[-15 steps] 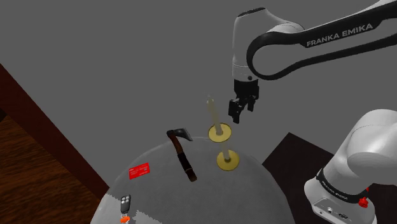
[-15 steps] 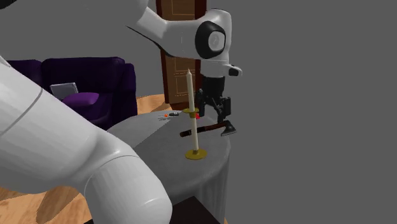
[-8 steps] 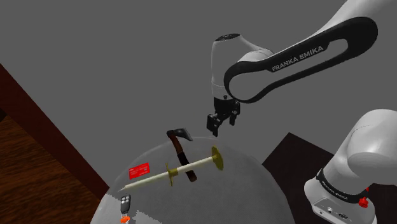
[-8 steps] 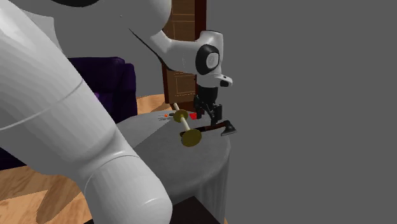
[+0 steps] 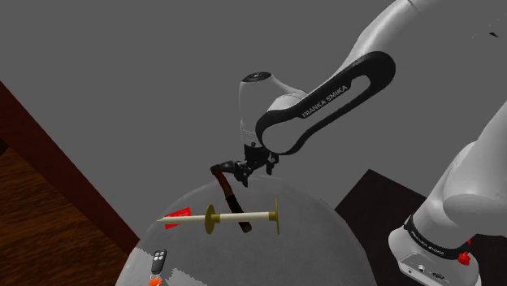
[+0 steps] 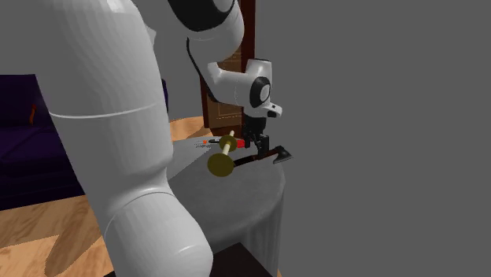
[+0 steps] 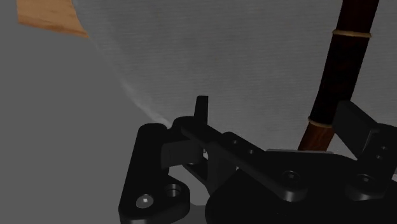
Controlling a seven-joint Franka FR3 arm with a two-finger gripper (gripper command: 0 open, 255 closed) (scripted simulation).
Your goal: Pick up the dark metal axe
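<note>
While its fingers stand wide apart, the black gripper (image 5: 244,173) hangs low over the dark axe (image 5: 231,195) on the grey table (image 5: 317,237), straddling its handle, seemingly without contact; a candlestick (image 5: 244,218) lies across it.

The round grey table (image 5: 318,244) bears an axe (image 5: 229,195), candlestick (image 5: 248,217), red card (image 5: 175,225) and key fob (image 5: 161,260).

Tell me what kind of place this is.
Likely a living room in a house: a purple sofa, a wooden door and a wood floor surround the round grey table.
</note>
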